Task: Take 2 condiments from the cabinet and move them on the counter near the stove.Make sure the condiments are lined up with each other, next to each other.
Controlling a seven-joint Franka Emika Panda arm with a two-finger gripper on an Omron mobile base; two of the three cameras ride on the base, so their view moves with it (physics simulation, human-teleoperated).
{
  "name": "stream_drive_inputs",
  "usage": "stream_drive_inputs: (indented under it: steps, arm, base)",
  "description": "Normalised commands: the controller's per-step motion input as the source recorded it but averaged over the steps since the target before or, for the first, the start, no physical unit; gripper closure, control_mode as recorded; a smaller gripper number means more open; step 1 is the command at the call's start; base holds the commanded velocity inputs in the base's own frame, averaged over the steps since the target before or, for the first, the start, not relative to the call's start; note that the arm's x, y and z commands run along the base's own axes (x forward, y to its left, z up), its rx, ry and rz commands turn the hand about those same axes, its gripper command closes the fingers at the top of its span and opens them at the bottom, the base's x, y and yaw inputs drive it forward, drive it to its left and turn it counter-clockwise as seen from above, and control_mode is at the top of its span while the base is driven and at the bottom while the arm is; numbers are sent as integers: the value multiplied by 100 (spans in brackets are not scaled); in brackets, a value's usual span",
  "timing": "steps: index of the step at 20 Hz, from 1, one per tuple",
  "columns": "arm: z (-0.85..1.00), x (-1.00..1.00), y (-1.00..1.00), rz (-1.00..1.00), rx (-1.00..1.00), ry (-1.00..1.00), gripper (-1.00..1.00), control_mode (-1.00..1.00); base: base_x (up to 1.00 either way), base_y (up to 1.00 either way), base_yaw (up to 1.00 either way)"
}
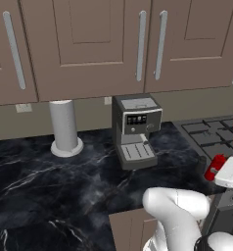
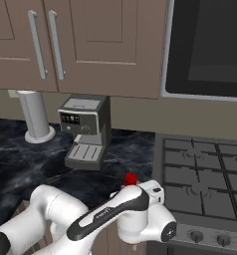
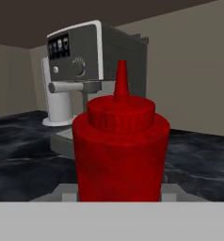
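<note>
Gripper, low beside the stove, apparently pinches the red squeeze bottle.

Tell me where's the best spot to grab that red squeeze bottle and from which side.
Best around the wide cylindrical body of the red squeeze bottle, below the ribbed cap, coming in level from the side. It stands upright, and the narrow nozzle would probably slip. The claw looks shut on it that way now, by the stove.
</note>
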Motion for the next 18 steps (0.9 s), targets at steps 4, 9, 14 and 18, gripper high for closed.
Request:
stream_drive_inputs:
  steps: [4,9,14,18]
  arm:
    - [-18,10,-22,0,0,0,100,-100]
    - [-10,26,-15,0,0,0,100,-100]
    - [-10,35,-11,0,0,0,100,-100]
    - [-21,20,-15,0,0,0,100,-100]
  base:
    - [0,0,0]
    - [0,0,0]
    - [0,0,0]
    - [0,0,0]
